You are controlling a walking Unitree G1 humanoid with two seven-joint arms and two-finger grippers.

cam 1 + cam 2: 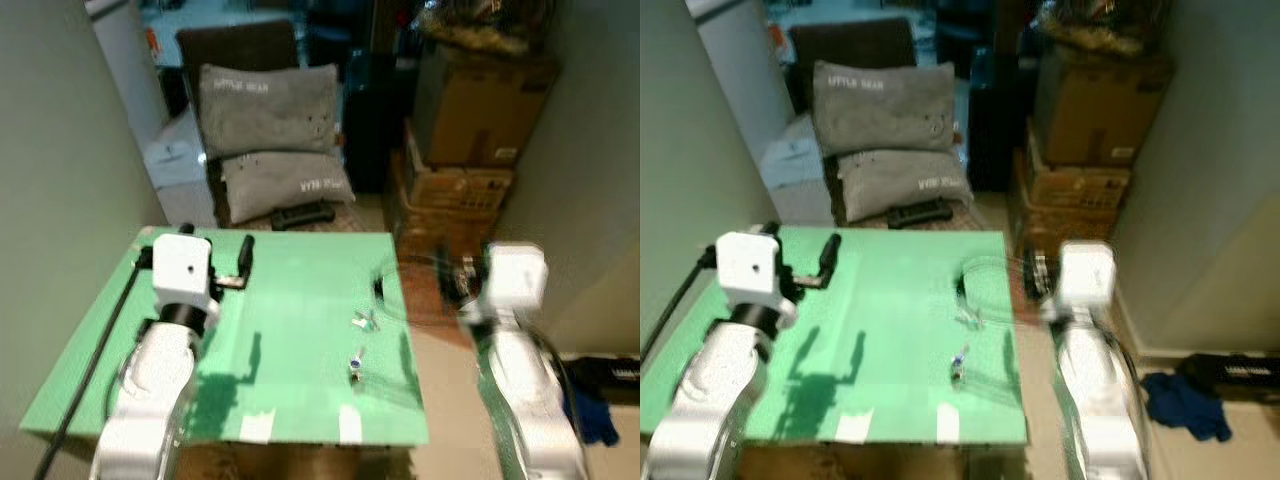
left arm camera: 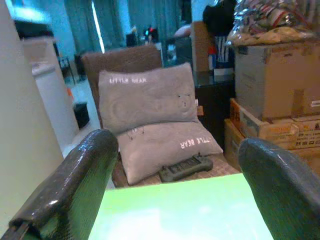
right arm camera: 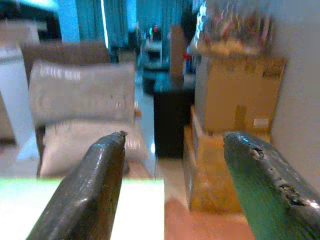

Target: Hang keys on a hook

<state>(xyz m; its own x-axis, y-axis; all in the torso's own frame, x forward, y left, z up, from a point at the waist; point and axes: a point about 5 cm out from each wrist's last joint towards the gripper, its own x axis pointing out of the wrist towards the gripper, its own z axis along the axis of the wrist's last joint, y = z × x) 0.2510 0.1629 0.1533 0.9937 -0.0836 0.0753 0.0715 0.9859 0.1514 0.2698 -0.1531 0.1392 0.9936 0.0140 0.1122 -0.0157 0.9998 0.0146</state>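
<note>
Here you see the keys (image 1: 362,343), small silvery pieces with a blue tag, lying on the green table (image 1: 290,300) toward its right edge, with the left gripper (image 2: 175,195) spread over the table's left part and the right gripper (image 3: 175,195) spread just beyond its right edge.

One green bench (image 1: 300,300) carries two small metal bits that look like keys: one (image 1: 365,320) nearer the middle, one (image 1: 355,365) closer to the near edge, apart from each other. Two white tape patches (image 1: 257,427) sit on the near edge. Two grey pillows (image 1: 270,105) are stacked on one brown chair (image 2: 125,57), with one dark remote (image 1: 303,214) in front of them. Beyond the bench stand stacked cardboard boxes (image 1: 470,110), at least three. Two arms reach in, each ending in one hand: left hand (image 2: 180,200), right hand (image 3: 172,195), each with two black fingers spread apart. One blue cloth (image 1: 1185,400) lies on the floor.
</note>
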